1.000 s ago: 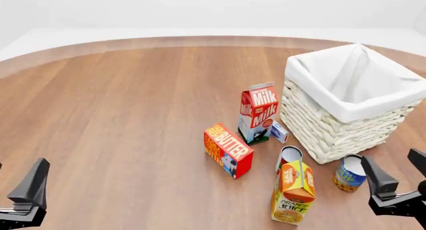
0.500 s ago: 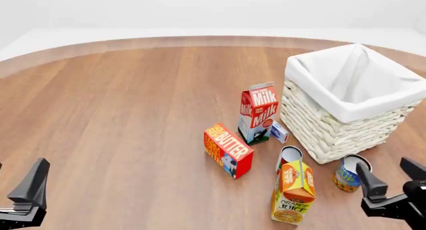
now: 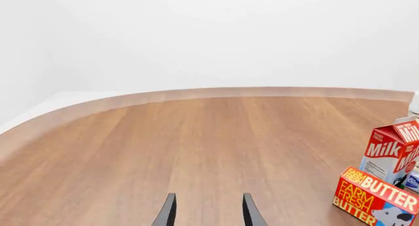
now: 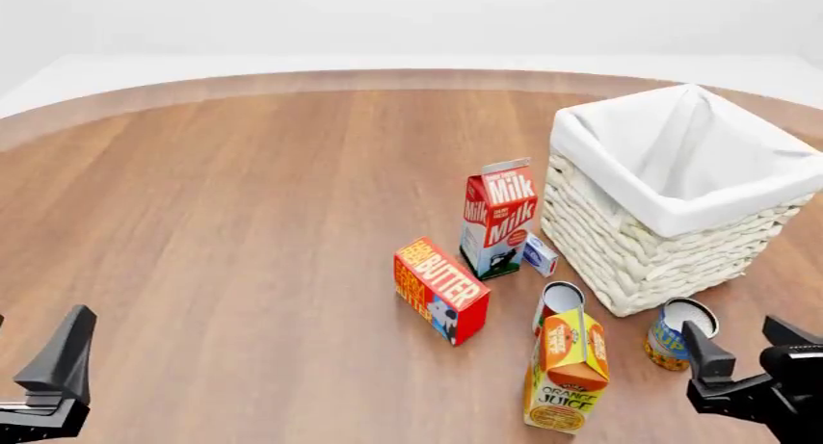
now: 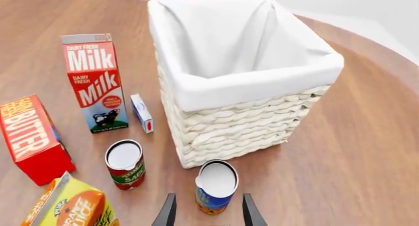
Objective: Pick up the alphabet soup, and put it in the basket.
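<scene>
Right wrist view, we see the alphabet soup (image 5: 215, 188) upright on the desk (image 5: 353, 152) beside the basket (image 5: 242, 71), only its cloth liner inside, right pincer (image 5: 207, 212) spread wide, holding nothing.

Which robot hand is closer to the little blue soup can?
Right. The right gripper sits open just beside the alphabet soup, while the left gripper waits far across the table.
</scene>
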Robot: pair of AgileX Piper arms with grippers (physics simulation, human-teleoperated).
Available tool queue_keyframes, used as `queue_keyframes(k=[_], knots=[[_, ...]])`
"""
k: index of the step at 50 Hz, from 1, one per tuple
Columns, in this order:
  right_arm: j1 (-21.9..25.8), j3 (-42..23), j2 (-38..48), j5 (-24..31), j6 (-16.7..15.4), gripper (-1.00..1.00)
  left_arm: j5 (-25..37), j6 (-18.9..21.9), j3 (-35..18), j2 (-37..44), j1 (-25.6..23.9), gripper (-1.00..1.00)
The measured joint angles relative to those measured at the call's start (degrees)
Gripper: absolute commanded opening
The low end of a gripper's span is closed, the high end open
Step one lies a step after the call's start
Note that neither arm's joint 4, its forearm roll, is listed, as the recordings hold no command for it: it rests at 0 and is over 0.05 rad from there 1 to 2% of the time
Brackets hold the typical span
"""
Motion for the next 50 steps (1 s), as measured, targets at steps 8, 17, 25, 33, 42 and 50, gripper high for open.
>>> queue_keyframes(k=[8,17,25,33,42,50], knots=[[-0.8,0.2,3.2,-2.6,0.5,1.00,0.0,0.0,0.0,0.0,0.0,1.00],[-1.6,0.4,7.7,-6.4,0.8,1.00,0.0,0.0,0.0,0.0,0.0,1.00],[-2.0,0.4,13.6,-11.4,1.1,1.00,0.0,0.0,0.0,0.0,0.0,1.00],[-2.4,0.5,19.1,-16.1,1.4,1.00,0.0,0.0,0.0,0.0,0.0,1.00],[-2.8,0.5,25.2,-21.3,1.8,1.00,0.0,0.0,0.0,0.0,0.0,1.00],[-3.0,0.5,29.9,-25.2,2.2,1.00,0.0,0.0,0.0,0.0,0.0,1.00]])
